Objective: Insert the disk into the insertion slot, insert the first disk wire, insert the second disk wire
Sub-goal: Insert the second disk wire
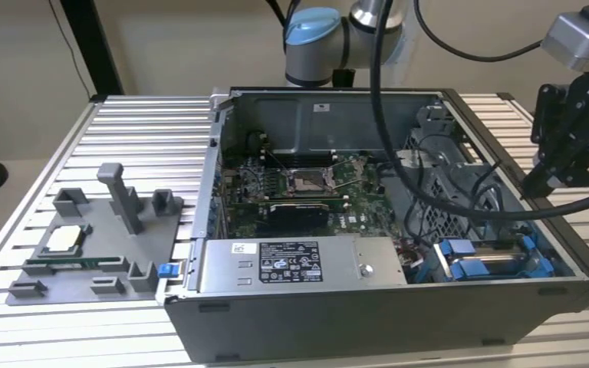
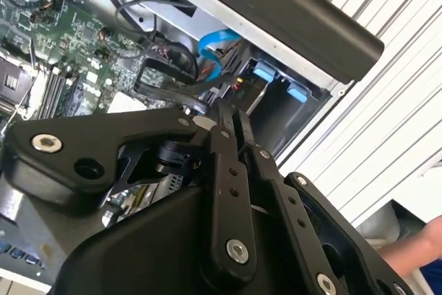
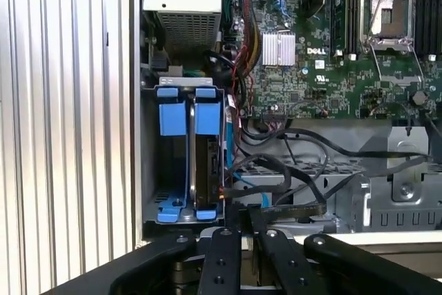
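Observation:
The insertion slot [image 3: 153,143] is the grey drive bay at the case's corner, with blue plastic pieces [image 3: 173,112] at its mouth. The disk [image 3: 206,164] stands edge-on inside it, dark between its blue frame. In the exterior view the slot [image 1: 491,261] lies at the case's near right corner. A thin blue wire [image 3: 243,183] and a black wire [image 3: 297,208] loop just beside the disk; whether they are plugged in is hidden. My gripper [image 3: 242,220] hovers above that end of the bay, fingers closed on a black wire. It also appears from behind [image 2: 231,110] and at the exterior view's right [image 1: 533,184].
The motherboard [image 1: 294,184] fills the case floor, and the grey box with a white-and-black label [image 1: 294,264] sits at the near wall. A grey parts fixture [image 1: 90,245] stands on the slatted table at the exterior view's left. A person's hand [image 2: 423,243] shows beyond the case.

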### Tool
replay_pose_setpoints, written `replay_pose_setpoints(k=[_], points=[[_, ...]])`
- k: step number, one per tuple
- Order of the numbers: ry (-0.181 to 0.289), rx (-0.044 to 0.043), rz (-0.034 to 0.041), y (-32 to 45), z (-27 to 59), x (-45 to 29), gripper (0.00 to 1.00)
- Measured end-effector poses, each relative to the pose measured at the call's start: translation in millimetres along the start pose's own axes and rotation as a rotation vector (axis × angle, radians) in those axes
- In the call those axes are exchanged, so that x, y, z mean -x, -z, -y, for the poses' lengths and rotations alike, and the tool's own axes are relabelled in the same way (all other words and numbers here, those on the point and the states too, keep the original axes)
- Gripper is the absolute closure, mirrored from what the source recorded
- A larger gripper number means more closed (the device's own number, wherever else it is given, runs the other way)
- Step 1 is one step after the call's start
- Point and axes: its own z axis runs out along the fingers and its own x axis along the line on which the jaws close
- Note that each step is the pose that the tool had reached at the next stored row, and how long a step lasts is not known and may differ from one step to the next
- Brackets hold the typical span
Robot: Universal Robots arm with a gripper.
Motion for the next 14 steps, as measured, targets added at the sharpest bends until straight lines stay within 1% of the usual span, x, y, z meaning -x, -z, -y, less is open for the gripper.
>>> replay_pose_setpoints(k=[3, 9, 14], points=[[0.0, 0.0, 0.0, -0.2, -7.4, -1.5, 1.0], [0.0, -0.0003, 0.0002, -1.4, -18.9, -3.5, 1.0], [0.002, -0.0002, 0.0, -3.9, -23.6, -3.9, 1.0]])
